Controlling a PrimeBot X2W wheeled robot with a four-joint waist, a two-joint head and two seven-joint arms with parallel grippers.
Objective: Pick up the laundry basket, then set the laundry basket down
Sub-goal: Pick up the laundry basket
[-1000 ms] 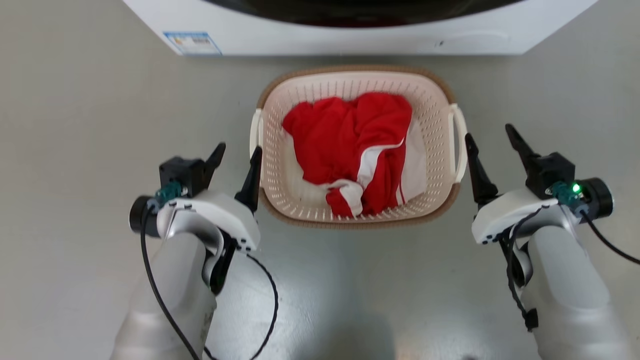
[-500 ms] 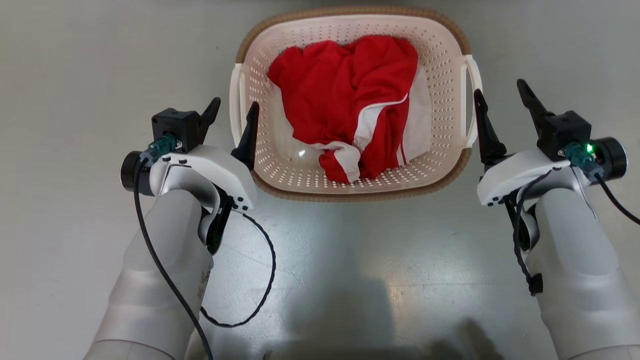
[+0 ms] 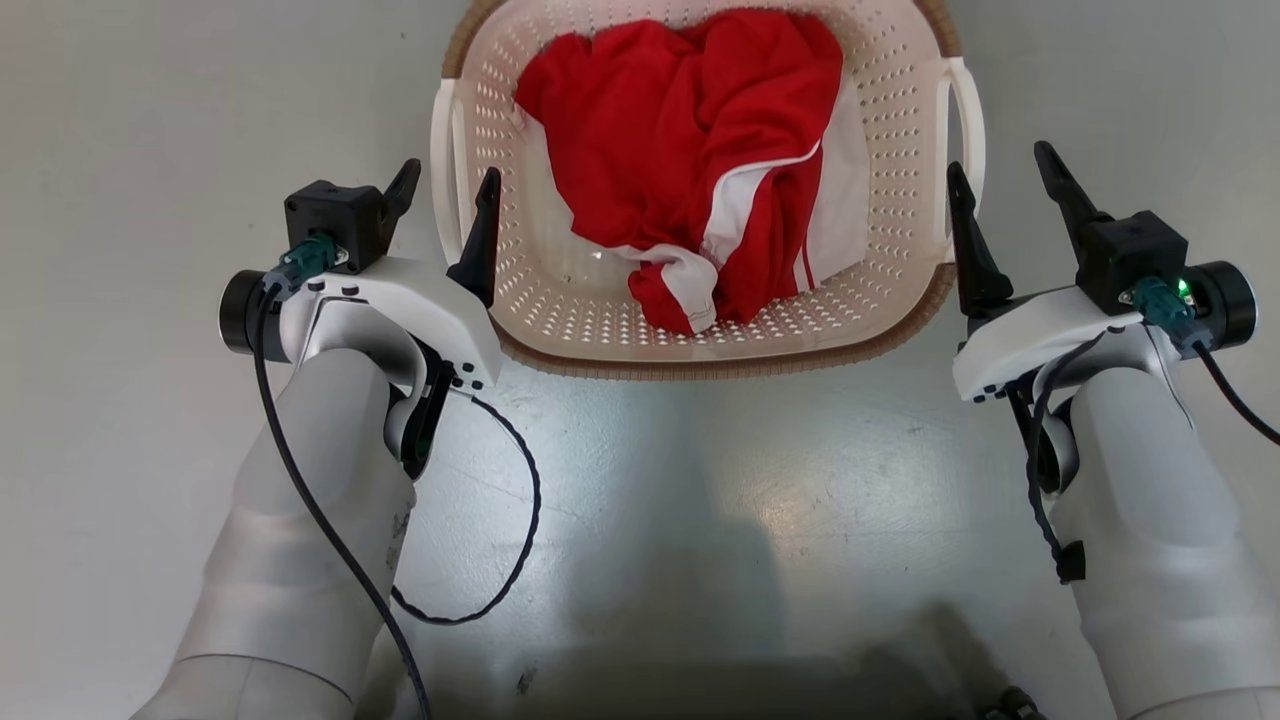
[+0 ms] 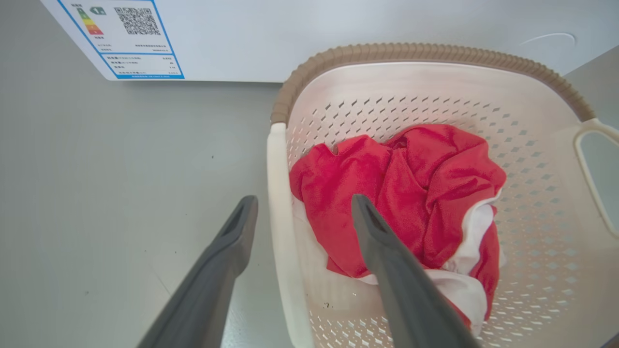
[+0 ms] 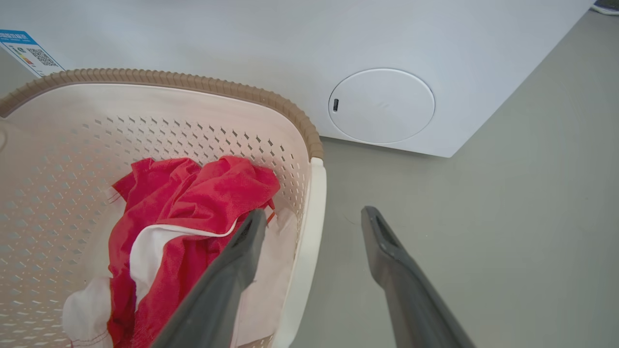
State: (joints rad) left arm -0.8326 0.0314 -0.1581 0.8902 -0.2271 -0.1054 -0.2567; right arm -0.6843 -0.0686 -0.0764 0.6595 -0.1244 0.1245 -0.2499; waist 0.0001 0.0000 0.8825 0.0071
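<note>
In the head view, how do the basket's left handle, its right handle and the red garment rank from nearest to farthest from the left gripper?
1. Left handle, between the left gripper's fingers.
2. Red garment, inside the laundry basket.
3. Right handle, on the far side.

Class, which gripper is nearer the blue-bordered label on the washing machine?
Left. The left gripper straddles the laundry basket's left wall, with the label ahead to its left. The right gripper straddles the opposite wall, the whole basket between it and the label.
</note>
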